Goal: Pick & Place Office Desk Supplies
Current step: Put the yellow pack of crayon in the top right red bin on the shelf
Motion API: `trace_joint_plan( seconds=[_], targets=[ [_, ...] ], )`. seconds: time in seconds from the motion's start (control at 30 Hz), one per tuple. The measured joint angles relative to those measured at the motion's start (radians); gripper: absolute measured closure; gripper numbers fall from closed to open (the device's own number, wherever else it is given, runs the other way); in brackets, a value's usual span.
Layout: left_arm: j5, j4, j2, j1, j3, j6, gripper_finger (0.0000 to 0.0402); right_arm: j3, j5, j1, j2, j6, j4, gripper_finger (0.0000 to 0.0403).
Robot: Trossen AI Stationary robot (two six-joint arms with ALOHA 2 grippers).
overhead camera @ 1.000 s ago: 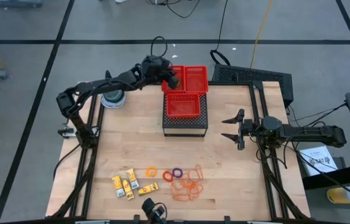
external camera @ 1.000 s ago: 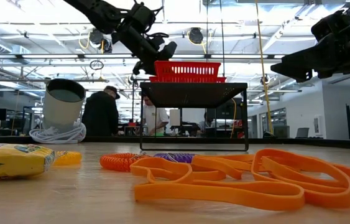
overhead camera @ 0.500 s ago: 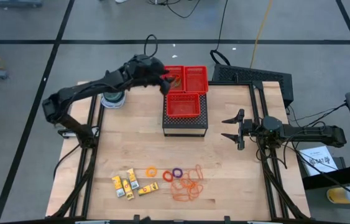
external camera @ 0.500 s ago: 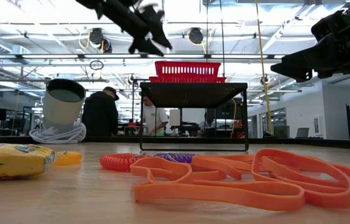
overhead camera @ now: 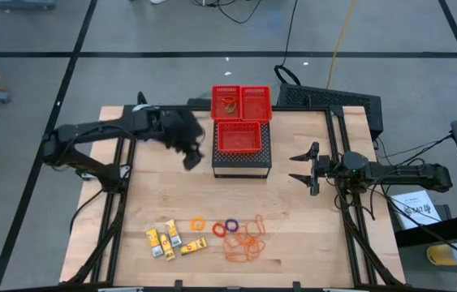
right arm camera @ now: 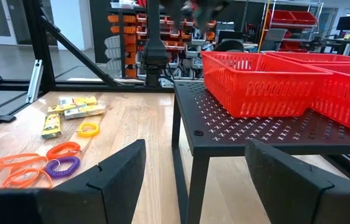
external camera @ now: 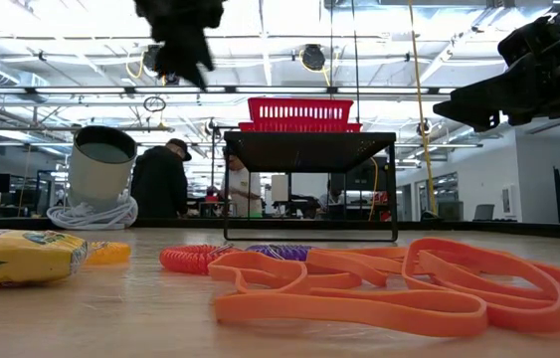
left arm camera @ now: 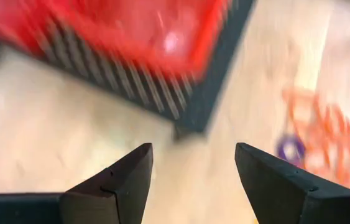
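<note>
The loose supplies lie near the table's front edge: yellow packets, an orange ring, a red ring, a purple ring and orange rubber bands. My left gripper hangs open and empty in the air beside the left side of the black stand, pointing slantwise down; its fingers have only table between them. My right gripper waits open at the table's right, level, facing the stand. A small item lies in the far left red basket.
Three red mesh baskets stand on the black perforated stand at the far middle: two in the back row and one in front. A round blue-grey container stands at the far left, under my left arm in the high view. Bare wood lies mid-table.
My left gripper has drawn back from over the far left basket toward the table's near and left side, past the stand's left edge, and has tipped to point more steeply down. A small item now shows in that basket where the gripper stood.
</note>
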Motion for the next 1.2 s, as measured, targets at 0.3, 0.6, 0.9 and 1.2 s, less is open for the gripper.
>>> trace_joint_plan(
  seconds=[0.3,0.6,0.9,1.2],
  targets=[
    [-0.077,-0.11,0.0,-0.271,-0.149,-0.355,0.0165,0.0,0.0,0.0,0.0,0.0,0.0,0.0135],
    [-0.091,-0.068,0.0,-0.467,-0.289,-0.762,0.0165,0.0,0.0,0.0,0.0,0.0,0.0,0.0136],
    [-0.15,0.094,0.001,-0.603,-0.352,-0.978,0.0165,0.0,0.0,0.0,0.0,0.0,0.0,0.0136],
    [-0.173,0.15,0.003,-0.742,-0.353,-1.247,0.0165,0.0,0.0,0.0,0.0,0.0,0.0,0.0135]
  ],
)
